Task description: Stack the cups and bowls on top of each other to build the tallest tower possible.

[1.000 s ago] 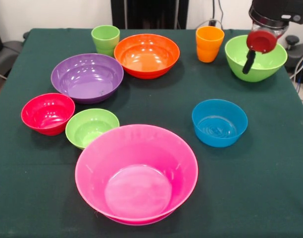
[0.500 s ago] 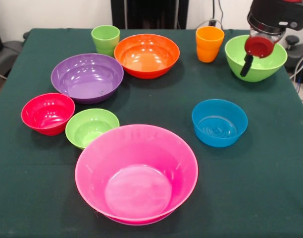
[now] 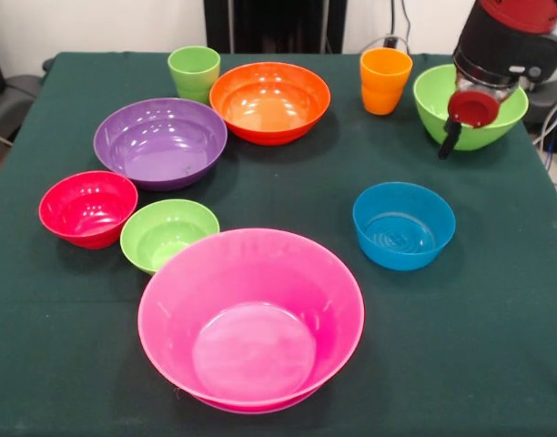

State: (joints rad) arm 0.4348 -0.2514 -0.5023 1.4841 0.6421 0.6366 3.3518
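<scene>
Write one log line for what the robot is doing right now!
end effector: low over large lime green bowl, grip unclear | bowls and cups: all apart on table | tower: not started

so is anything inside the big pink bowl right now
Nothing shows inside the pink bowl: its bare pink bottom is visible, with no purple bowl nested in it yet. What lies under it is covered; a second pink edge shows along its base.
</scene>
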